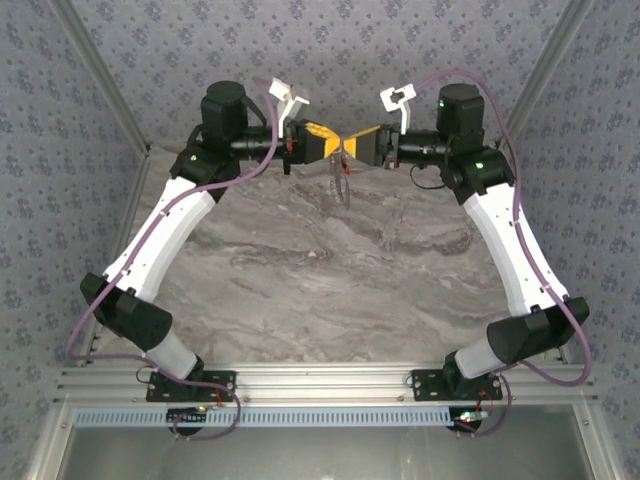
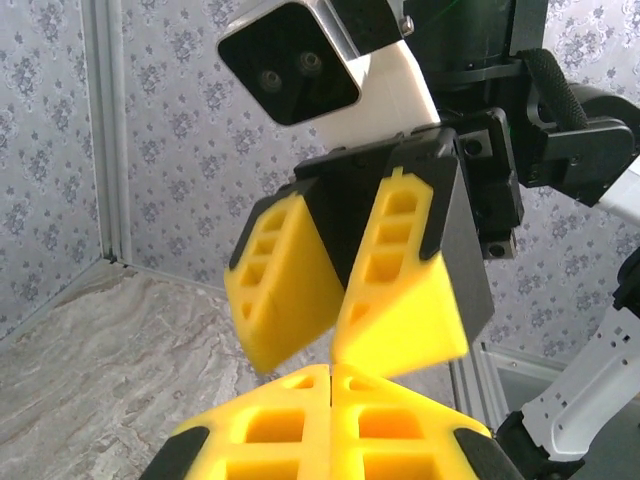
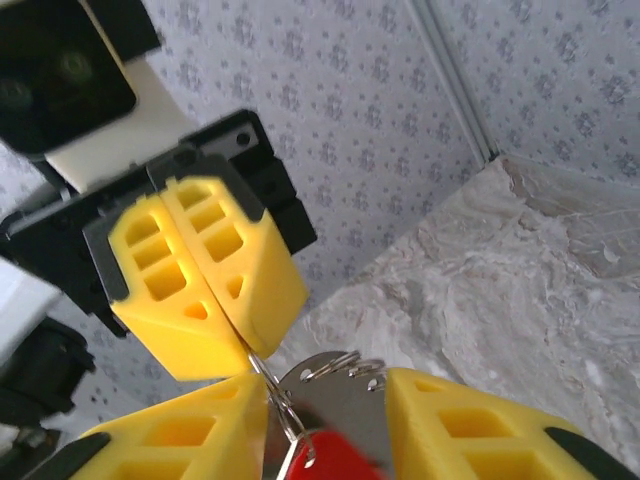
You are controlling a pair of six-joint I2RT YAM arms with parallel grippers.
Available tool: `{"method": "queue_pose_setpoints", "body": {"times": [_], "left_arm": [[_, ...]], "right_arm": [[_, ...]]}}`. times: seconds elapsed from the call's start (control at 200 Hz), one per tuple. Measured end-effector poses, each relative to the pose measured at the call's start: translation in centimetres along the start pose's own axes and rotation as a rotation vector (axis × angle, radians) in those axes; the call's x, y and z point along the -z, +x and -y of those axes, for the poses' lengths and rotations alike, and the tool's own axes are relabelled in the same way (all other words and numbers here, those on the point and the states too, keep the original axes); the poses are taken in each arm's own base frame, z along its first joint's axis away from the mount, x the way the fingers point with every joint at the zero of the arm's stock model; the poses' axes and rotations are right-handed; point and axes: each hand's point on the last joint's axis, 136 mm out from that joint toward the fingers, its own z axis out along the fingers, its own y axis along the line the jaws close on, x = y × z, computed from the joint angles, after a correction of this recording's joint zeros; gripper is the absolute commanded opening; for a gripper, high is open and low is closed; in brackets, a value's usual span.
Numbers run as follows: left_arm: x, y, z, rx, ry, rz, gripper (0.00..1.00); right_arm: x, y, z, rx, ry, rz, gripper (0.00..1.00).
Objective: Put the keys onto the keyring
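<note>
At the bottom of the right wrist view, the right hand [image 3: 322, 390] is open, its blocky yellow fingers spread apart. The keys [image 3: 322, 455], a shiny red bit on flat silver metal, lie between them, so this hand is nearest. The long side points up the frame to the keyring [image 3: 335, 367], thin wire loops. The left hand [image 3: 228, 345] is squeezed tight on that wire. Behind are the swirly grey counter [image 3: 520, 290] and the flowery wall [image 3: 350, 100]
</note>
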Motion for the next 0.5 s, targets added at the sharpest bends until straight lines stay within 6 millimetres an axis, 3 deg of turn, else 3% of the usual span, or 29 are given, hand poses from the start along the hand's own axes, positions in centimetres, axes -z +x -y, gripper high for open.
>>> {"method": "queue_pose_setpoints", "body": {"times": [0.145,0.5], "left_arm": [[0.2,-0.7,0.1,-0.011,-0.012,0.022,0.0],[0.4,-2.6,-0.1,-0.021,-0.037,0.096,0.0]], "right_arm": [[0.4,-0.7,0.2,-0.002,0.0,0.039,0.48],[0.0,-0.8,0.8,-0.049,-0.022,0.086,0.49]]}}
